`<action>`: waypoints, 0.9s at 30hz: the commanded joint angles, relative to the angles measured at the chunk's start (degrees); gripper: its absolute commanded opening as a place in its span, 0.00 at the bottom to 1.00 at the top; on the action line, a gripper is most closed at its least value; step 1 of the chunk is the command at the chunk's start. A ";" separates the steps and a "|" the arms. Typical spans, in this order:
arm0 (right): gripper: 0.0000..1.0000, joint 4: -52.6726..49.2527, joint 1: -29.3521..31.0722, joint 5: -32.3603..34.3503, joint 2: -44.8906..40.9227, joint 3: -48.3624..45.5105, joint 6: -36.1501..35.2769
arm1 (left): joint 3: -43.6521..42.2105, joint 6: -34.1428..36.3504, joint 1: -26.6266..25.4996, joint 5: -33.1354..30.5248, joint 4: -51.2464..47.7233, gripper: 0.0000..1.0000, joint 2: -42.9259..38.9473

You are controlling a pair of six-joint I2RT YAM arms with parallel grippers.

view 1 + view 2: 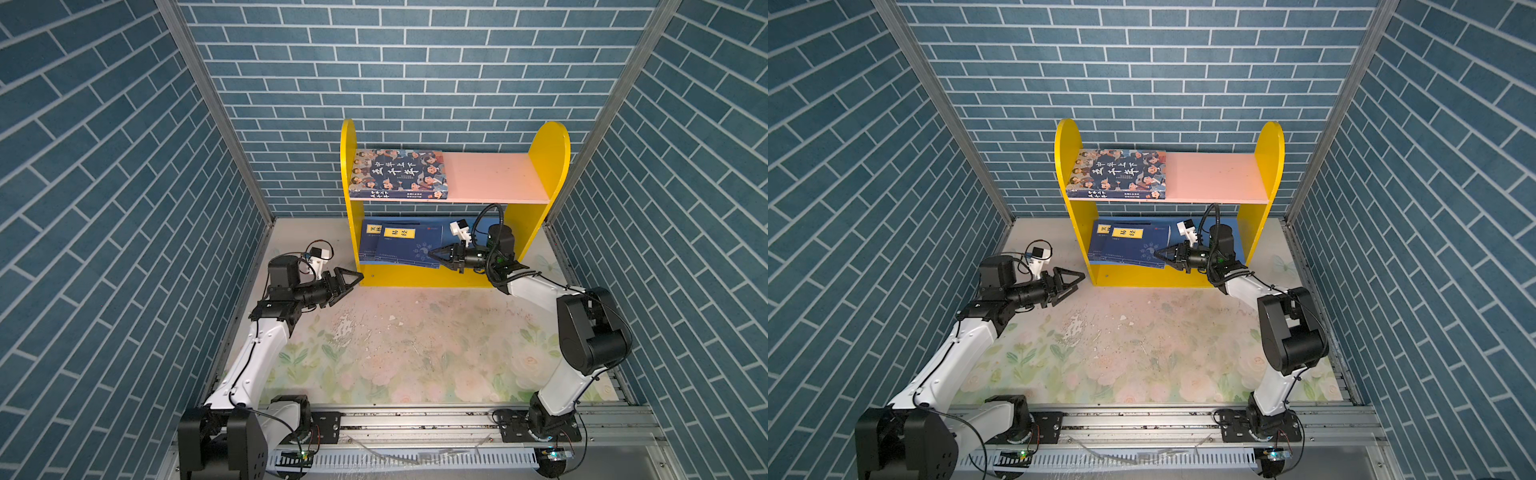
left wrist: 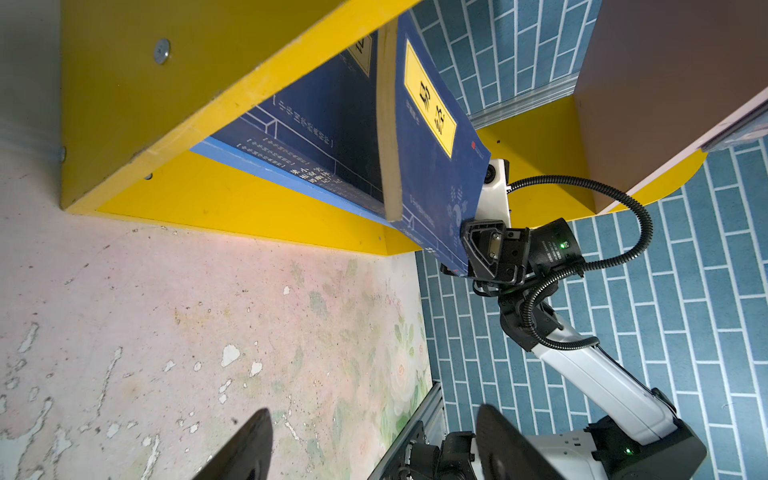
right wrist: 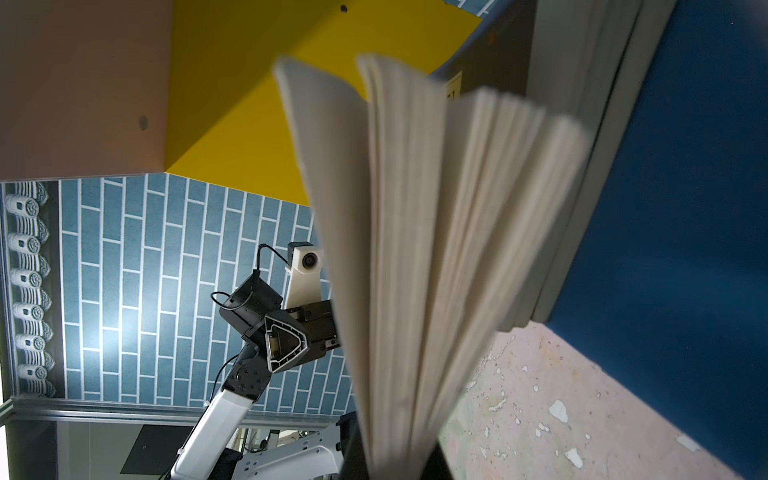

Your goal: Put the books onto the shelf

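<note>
Right gripper [image 1: 433,254] pinched the top navy book's [image 1: 405,247] corner on the shelf's [image 1: 549,166] lower board [image 2: 257,165]. We saw the left gripper [image 1: 356,281] spread, empty, beside the shelf's front left corner.

Shelf [image 1: 549,166]: cartoon bk [image 1: 398,172] flat on pink board [image 1: 490,176]; navy bks [image 1: 395,247] (overlapping) on blue board [image 2: 266,168].

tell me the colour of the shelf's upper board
Pink; the upper board shows best in a top view.
</note>
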 commanded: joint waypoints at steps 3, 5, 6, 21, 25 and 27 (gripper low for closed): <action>0.00 -0.31 -0.48 -3.20 3.15 5.36 -2.39 | -0.57 1.24 0.23 -0.24 0.30 0.79 -1.04; 0.00 -1.43 -0.49 -3.11 4.14 6.75 -3.29 | -0.57 1.22 0.31 -0.37 0.32 0.79 -0.95; 0.00 -2.91 -0.48 -2.96 4.74 7.65 -4.31 | -0.57 1.27 0.32 -0.42 0.28 0.79 -0.93; 0.00 -12.17 -0.57 -2.25 11.17 14.02 -11.19 | -1.36 1.22 0.91 -0.77 1.00 0.80 -1.64; 0.00 -12.49 -0.58 -1.21 12.62 15.17 -11.10 | -1.58 1.22 1.06 -0.86 0.96 0.81 -1.72; 0.00 -12.47 -0.57 -0.88 13.31 15.62 -10.95 | -1.71 1.23 1.11 -0.86 1.06 0.81 -1.82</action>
